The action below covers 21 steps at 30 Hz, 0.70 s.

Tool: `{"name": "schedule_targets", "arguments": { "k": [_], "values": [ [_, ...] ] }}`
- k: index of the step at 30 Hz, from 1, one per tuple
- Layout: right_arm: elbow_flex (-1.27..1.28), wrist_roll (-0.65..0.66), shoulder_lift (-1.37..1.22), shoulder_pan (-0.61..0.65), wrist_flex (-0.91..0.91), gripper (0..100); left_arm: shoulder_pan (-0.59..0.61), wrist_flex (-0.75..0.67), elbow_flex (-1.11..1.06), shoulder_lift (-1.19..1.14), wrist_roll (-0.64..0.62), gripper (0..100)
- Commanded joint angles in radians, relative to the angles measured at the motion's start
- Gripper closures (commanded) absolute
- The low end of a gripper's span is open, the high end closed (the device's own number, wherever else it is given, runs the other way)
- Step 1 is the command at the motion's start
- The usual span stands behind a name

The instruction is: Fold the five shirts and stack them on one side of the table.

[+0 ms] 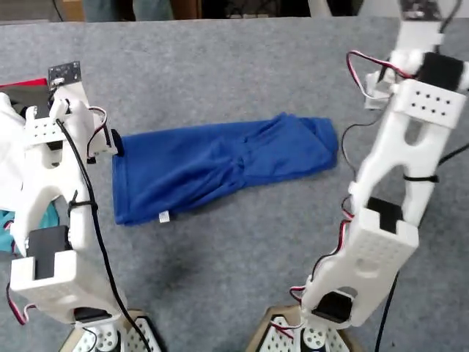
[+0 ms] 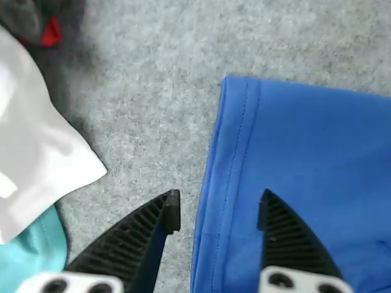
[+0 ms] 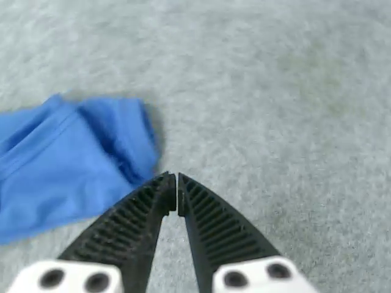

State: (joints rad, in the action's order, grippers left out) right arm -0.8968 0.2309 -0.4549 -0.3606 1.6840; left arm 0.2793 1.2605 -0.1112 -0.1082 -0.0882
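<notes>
Risk: left jaws, spread, may pinch only one layer of the blue shirt [image 2: 305,152] hem and drag it crooked; its middle is bunched. Hem edge lies between left jaws, one tip over cloth, the other over desk [image 2: 153,91]. Right jaws pressed together, empty, just beside shirt's far end.

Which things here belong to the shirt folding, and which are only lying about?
For the job: blue shirt; white garment; teal garment; red shirt; dark grey shirt; left gripper, open at the blue hem.
Only lying about: grey table.
</notes>
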Motion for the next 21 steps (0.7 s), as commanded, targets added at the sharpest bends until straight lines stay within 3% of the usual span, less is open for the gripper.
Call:
{"name": "schedule_targets", "arguments": {
  "k": [1,11,21],
  "values": [
    [0.01,-0.048,0.059,-0.014,-0.098,98.4,-0.016,0.006,0.036,-0.058,-0.017,76],
    [-0.09,-0.19,0.111,-0.009,-0.252,98.3,-0.004,0.0,0.148,-0.414,-0.015,77],
    [-0.214,-0.192,0.111,-0.193,-0.25,98.3,-0.007,0.198,0.475,-0.651,0.0,97]
  ]
}}
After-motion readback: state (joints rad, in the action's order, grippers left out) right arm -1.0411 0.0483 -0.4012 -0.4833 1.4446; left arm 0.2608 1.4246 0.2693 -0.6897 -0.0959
